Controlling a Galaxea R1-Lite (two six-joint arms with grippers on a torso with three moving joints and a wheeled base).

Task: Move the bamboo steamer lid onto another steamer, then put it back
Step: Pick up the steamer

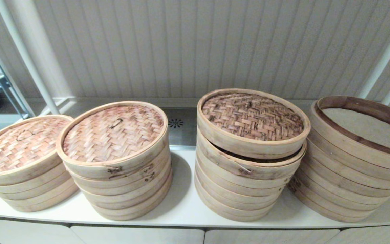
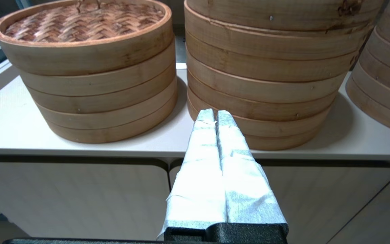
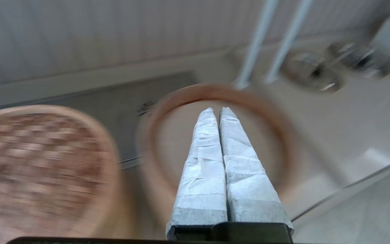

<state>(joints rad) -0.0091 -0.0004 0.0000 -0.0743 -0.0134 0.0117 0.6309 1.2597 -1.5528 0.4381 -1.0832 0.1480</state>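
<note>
Clenched on nothing, the right pincer [image 3: 215,113] moves fast through the air in front of the open steamer stack [image 3: 215,142], its two taped fingers pressed together and pointed nearly level toward that stack; it does not show in the head view. Just beside the open steamer stack [image 1: 357,159], on its left, stands the neighbouring stack [image 1: 249,183], and the bamboo steamer lid [image 1: 252,118] lies on top of it, but crooked: a dark gap shows under its front rim, so it seems to sit on the rim rather than seated down.

Further left of the open stack are two more lidded stacks [image 1: 117,159] [image 1: 22,162], all on the white worktop [image 1: 181,206]. The left pincer [image 2: 215,117], also clenched and empty, is parked low in front of the worktop's edge, well apart from the lid.

The risk I judge from here is in the lid's tilt: a grab at its raised edge could make it slide or tip off the stack, and a push sideways could shift the loose upper tiers beneath it. A clenched pincer coming down would also strike the weave instead of straddling the rim.
</note>
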